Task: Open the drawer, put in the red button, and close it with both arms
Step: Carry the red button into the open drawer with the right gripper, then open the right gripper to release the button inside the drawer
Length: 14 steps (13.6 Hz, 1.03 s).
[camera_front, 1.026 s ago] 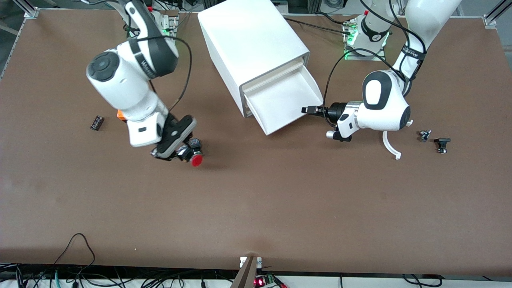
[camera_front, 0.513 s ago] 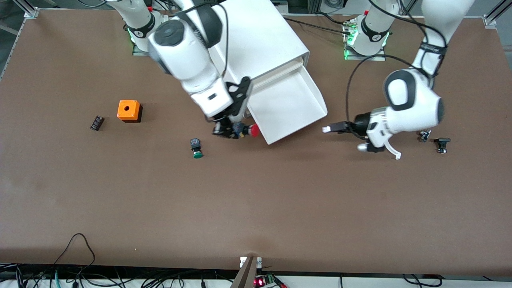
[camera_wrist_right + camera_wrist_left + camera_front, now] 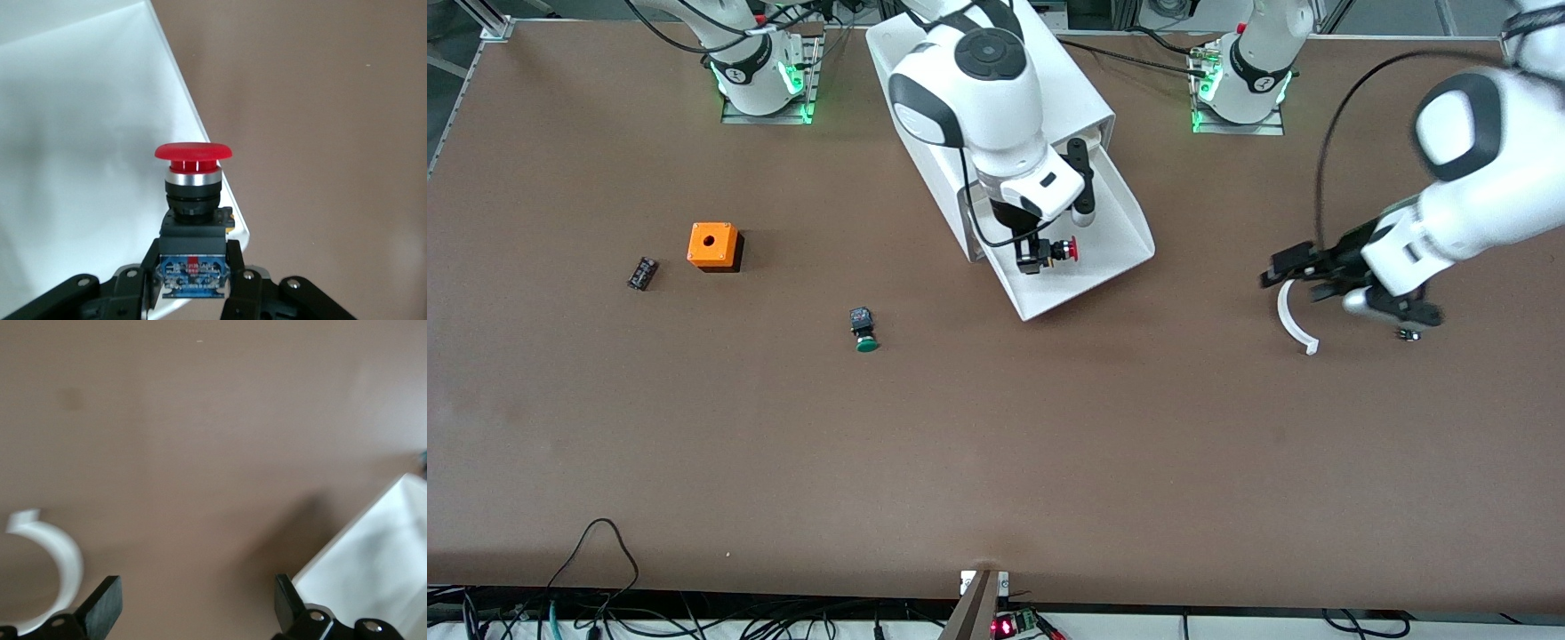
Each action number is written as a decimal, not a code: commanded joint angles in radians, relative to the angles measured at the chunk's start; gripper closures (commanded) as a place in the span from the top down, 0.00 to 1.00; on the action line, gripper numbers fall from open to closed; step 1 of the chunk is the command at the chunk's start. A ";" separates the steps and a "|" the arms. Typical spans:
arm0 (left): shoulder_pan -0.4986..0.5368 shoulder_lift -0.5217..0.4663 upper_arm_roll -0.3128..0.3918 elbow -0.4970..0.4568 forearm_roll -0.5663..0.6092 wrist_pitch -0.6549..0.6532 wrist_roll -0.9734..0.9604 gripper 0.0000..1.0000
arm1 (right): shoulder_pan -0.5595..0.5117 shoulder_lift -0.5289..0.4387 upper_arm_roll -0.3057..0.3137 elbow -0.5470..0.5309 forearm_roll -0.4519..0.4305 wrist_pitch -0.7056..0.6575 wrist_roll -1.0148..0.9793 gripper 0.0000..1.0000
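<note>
The drawer (image 3: 1116, 209) stands pulled out of the white cabinet (image 3: 1085, 98), an empty white tray. My right gripper (image 3: 1037, 259) hangs over the drawer and is shut on the black body of the red button (image 3: 1068, 251). In the right wrist view the red button (image 3: 193, 152) sits between my right gripper's (image 3: 193, 270) fingers, over the drawer's (image 3: 80, 133) edge. My left gripper (image 3: 1276, 269) is open and empty over the bare table, away from the drawer toward the left arm's end. In the left wrist view my left gripper (image 3: 195, 610) has wide-apart fingers (image 3: 103, 612) and the drawer's corner (image 3: 373, 567) shows.
A white curved piece (image 3: 1294, 322) lies under my left gripper and shows in the left wrist view (image 3: 60, 553). A small dark part (image 3: 1408, 334) lies beside it. A green button (image 3: 863, 331), an orange box (image 3: 713, 245) and a small black part (image 3: 642, 272) lie toward the right arm's end.
My right gripper has carried the red button from the table up to over the open drawer. My left gripper has drawn away from the drawer toward the left arm's end.
</note>
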 commanded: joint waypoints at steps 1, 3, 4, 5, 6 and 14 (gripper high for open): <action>-0.024 -0.013 0.021 0.174 0.202 -0.196 -0.086 1.00 | 0.046 0.066 -0.013 0.058 -0.064 -0.032 -0.011 0.14; -0.039 -0.037 0.021 0.208 0.300 -0.256 -0.145 1.00 | 0.054 0.088 -0.013 0.058 -0.069 -0.032 -0.011 0.14; -0.041 -0.049 0.021 0.230 0.331 -0.299 -0.154 1.00 | 0.065 0.091 -0.013 0.058 -0.090 -0.039 -0.016 0.14; -0.039 -0.054 0.021 0.247 0.345 -0.325 -0.157 1.00 | 0.071 0.092 -0.011 0.058 -0.125 -0.071 -0.019 0.15; -0.039 -0.056 0.023 0.247 0.347 -0.328 -0.156 1.00 | 0.077 0.092 -0.010 0.056 -0.151 -0.110 -0.023 0.15; -0.042 -0.045 0.032 0.245 0.318 -0.310 -0.260 1.00 | 0.129 0.129 -0.007 0.058 -0.158 -0.119 -0.002 0.21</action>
